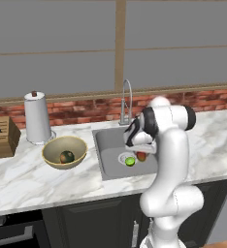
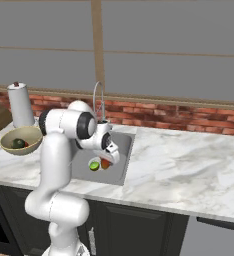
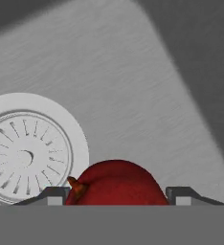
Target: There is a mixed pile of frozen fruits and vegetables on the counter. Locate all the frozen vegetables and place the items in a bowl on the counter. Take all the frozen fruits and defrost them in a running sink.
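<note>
The oval red-yellow-green fruit is seen at the bottom centre of the hand view, held between the two dark tips of the pincer, jaws narrowed onto it. It is kept low over the rectangular grey steel sink, w/ the round pale drain at lower left of that view; judged: held there for release into the basin, since fruits are to be defrosted in the sink. In the left base view a small bright lime-green ball already lies on the sink floor, just beside the pincer, mid frame. The thin arched steel faucet stands behind the basin; running water can't be made out.

At mid left, the wide tan-yellow bowl is set on the white marble tabletop w/ a dark green roundish lump inside; a bit of red shows next to it in the right base view. Veg thus judged sorted.

Room: red brick backsplash, grey panelled wall above, dark cabinets below, a white paper towel roll and a wooden knife block at left.
</note>
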